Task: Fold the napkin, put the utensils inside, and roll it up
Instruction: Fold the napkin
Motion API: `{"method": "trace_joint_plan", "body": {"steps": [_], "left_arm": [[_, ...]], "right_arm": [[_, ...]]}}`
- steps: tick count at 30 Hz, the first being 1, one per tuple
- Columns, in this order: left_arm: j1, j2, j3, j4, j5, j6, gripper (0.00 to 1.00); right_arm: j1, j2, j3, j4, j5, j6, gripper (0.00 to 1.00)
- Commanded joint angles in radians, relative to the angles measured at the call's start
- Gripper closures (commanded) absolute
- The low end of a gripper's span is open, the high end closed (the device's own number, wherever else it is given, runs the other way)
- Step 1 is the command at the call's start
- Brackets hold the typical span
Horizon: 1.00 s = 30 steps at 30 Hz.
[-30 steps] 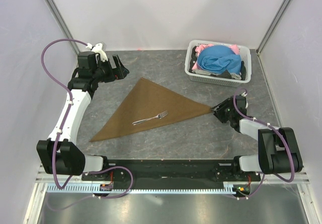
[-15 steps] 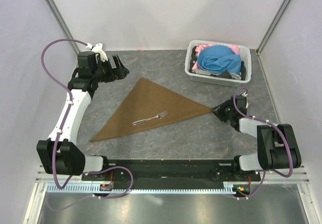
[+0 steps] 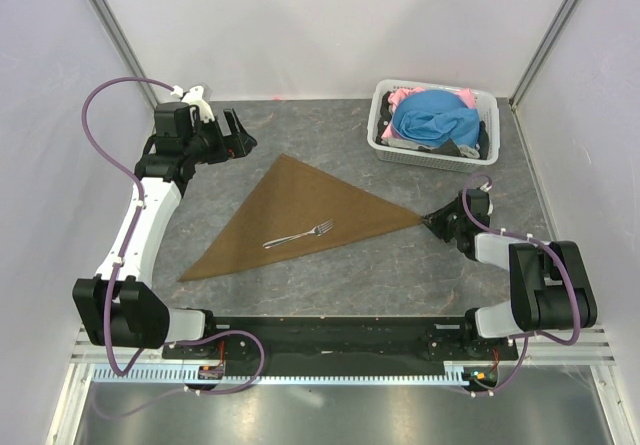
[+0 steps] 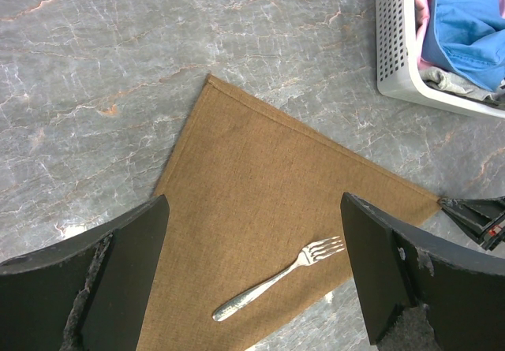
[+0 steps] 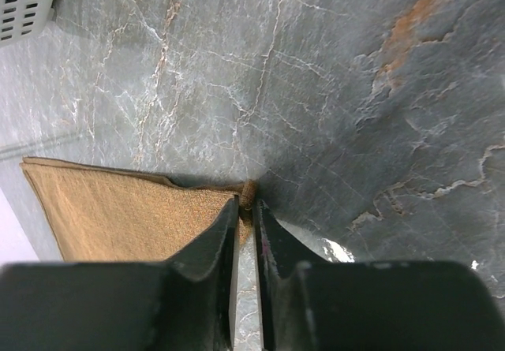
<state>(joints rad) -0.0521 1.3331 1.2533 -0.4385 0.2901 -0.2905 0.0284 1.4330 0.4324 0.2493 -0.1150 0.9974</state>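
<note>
Since a second ago the right gripper (image 5: pixel 245 207) has drawn its two black fingers (image 5: pixel 207 266) in from a wider stance. They now stand almost together, with only a thin slit between them, pinching the right-hand corner of the napkin (image 3: pixel 300 200). In the right wrist view that corner is bunched up into a small ridge right at the tips. The right arm has also crept a little toward the cloth.

The left gripper (image 3: pixel 238 133) has not moved. Its fingers are spread wide apart and hold nothing. It hangs above the table (image 3: pixel 330 130) beyond the napkin's far corner, well clear of the cloth.

The napkin is brown and lies flat on the grey marbled tabletop, folded into a triangle. One point aims away from the arms, one reaches toward the near left, and the third (the pinched one) stretches right.

On the napkin lies the fork (image 3: pixel 298 234), slim and silver, close to the long near edge. Its tines point right and slightly away, and its handle points left. Neither gripper touches it.

Farther out, at the far right of the table, sits a white slotted basket (image 3: pixel 425 157). It holds a blue cloth (image 3: pixel 432 117), with a pink cloth (image 3: pixel 404 95) behind it and some darker fabric below. The basket is well apart from the napkin.
</note>
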Motion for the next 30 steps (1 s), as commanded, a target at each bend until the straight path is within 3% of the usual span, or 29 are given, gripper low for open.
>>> {"method": "trace_joint_plan", "body": {"steps": [1,7,16,23,30], "left_arm": [[0.005,-0.011,0.008,0.04,0.011,-0.016,0.03],[0.005,-0.011,0.008,0.038,0.011,-0.016,0.03],[0.005,-0.012,0.008,0.04,0.012,-0.016,0.03],[0.005,-0.011,0.006,0.043,0.02,-0.021,0.03],[0.005,-0.008,0.003,0.046,0.021,-0.024,0.03]], "right_arm": [[-0.002,0.027,-0.001,-0.068,0.035,-0.037,0.9],[-0.004,-0.016,0.012,-0.056,0.037,-0.062,1.0],[0.008,-0.212,-0.003,0.022,0.037,-0.124,1.0],[0.157,-0.306,0.043,0.016,0.087,-0.144,1.0],[0.386,-0.223,0.134,0.076,0.152,-0.137,1.0]]}}
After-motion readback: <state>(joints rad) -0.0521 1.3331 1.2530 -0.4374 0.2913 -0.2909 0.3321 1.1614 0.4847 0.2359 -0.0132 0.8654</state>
